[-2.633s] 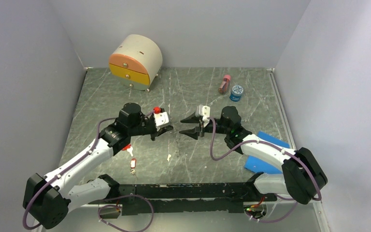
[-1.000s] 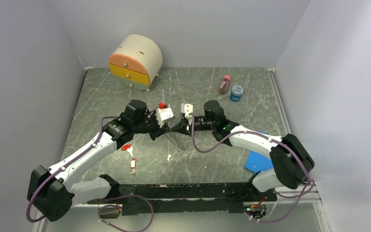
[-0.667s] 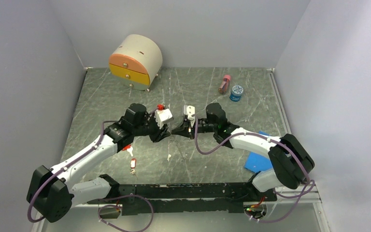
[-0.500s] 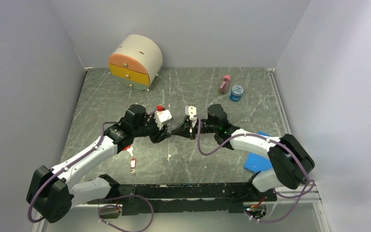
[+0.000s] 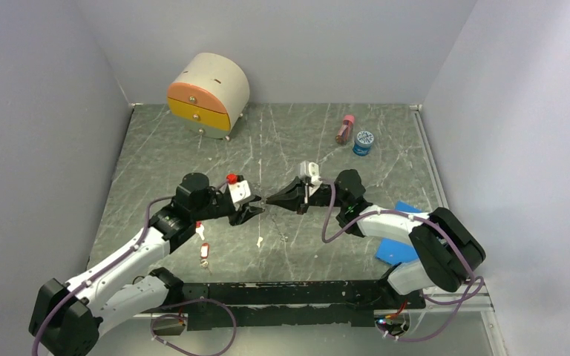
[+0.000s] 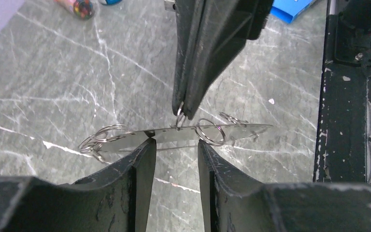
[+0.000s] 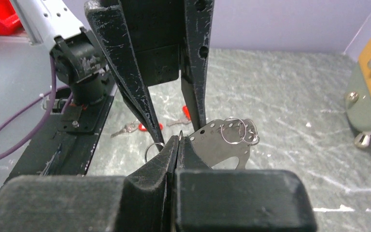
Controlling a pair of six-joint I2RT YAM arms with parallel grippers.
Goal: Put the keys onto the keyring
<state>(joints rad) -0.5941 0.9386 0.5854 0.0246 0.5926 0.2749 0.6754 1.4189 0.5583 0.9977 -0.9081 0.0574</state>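
From above, the left gripper (image 5: pixel 251 211) and right gripper (image 5: pixel 270 200) are meeting tip to tip at mid-table. Two red-tagged keys (image 5: pixel 205 253) are lying loose beside the left arm, so threading is probably only beginning. The drawer chest (image 5: pixel 208 93) is sitting shut, and the pink bottle (image 5: pixel 345 128) and blue-lidded jar (image 5: pixel 364 142) are capped, their contents too small to tell. In the left wrist view, the left jaws are standing apart, holding nothing, just short of the keyring (image 6: pixel 241 129), a thin flat metal piece carrying small split rings. In the right wrist view, the right fingers are pressing together on its edge. Next, the left arm should be staying by the keyring while the right arm turns it.
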